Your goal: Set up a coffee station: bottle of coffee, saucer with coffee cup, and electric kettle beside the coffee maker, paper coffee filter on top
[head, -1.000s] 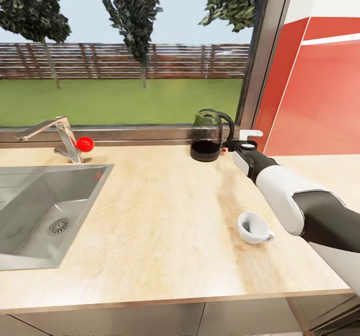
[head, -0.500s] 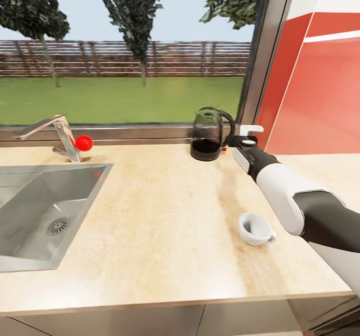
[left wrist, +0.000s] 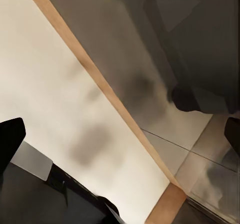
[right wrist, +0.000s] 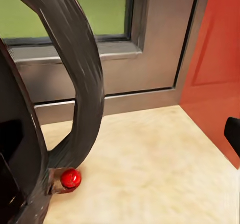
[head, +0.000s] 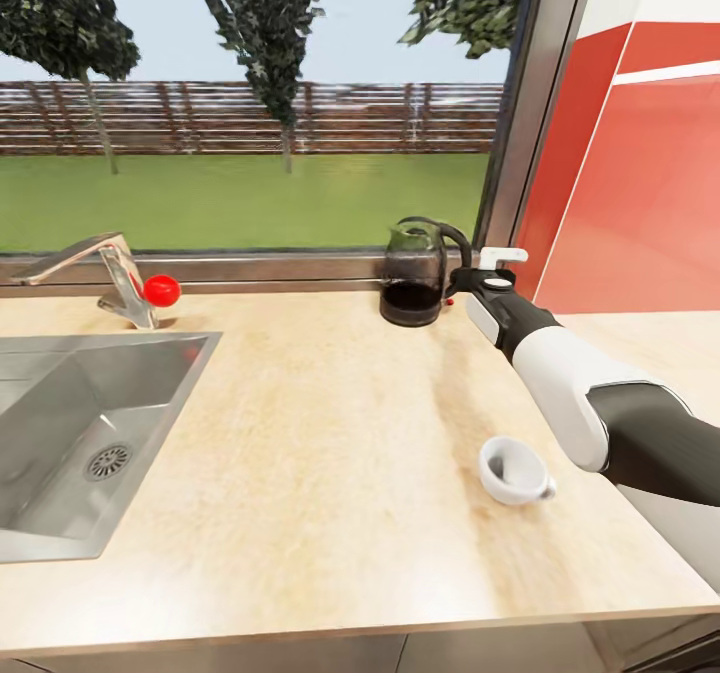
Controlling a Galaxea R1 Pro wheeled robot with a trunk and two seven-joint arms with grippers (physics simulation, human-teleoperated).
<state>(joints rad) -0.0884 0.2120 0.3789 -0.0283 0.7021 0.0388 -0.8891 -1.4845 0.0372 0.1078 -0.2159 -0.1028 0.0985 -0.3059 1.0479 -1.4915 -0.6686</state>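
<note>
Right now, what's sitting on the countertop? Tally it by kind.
Electric kettle: 1
Coffee cup: 1
Faucet: 1
Sink: 1
Total: 4

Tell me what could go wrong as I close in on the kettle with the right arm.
1. The right end effector is right at the handle of the kettle; pushing further could shove the kettle toward the window frame or tip it.
2. The cup sits just beside the right forearm; lowering or swinging the arm could knock it.
3. The wrist view doesn't show whether the fingers straddle the handle, so closing now might miss.
</note>
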